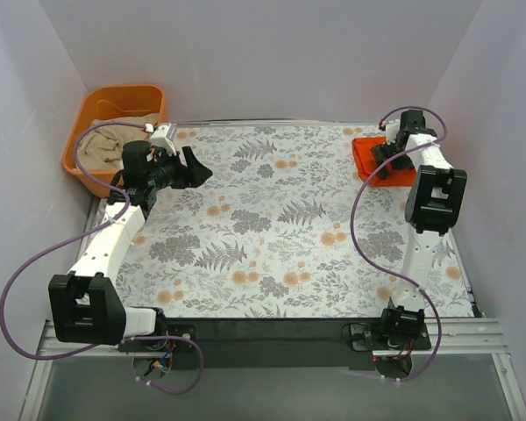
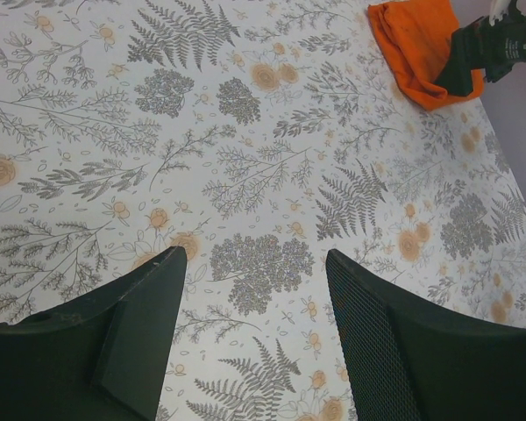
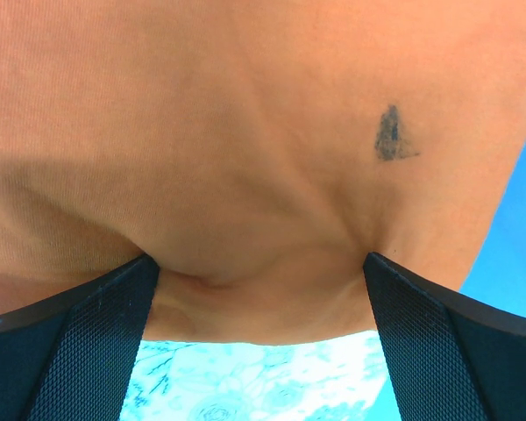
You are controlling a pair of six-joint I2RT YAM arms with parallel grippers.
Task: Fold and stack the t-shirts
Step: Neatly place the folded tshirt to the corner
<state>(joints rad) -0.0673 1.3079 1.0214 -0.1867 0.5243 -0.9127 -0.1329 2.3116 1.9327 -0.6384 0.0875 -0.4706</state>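
Right hand on orange t-shirt

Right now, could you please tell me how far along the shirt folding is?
One orange t-shirt looks folded at the far right corner. The open right pincer presses on it; the left pincer hangs open, empty. Beige cloth in the orange tub is apparently not yet folded.

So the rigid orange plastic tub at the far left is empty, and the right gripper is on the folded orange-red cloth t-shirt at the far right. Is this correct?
Not quite. The rigid orange plastic tub is not empty: it holds crumpled beige cloth, as the top external view shows. The right gripper is indeed on the folded orange-red cloth t-shirt at far right.
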